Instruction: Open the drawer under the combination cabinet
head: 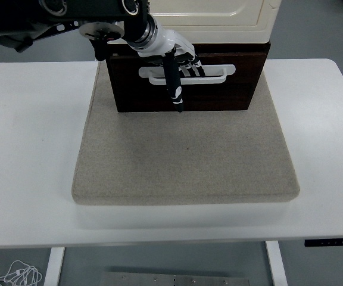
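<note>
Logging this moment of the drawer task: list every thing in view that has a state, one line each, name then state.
drawer: dark wood, front showing slightly forward under the cabinet.
handle: white, gripped near its middle.
left hand: fingers hooked in the handle.
cream cabinet: door shut.
grey mat: flat on the white table.

Left hand (172,59) — fingers (190,64) hooked into the drawer (219,95) handle (213,76).
</note>
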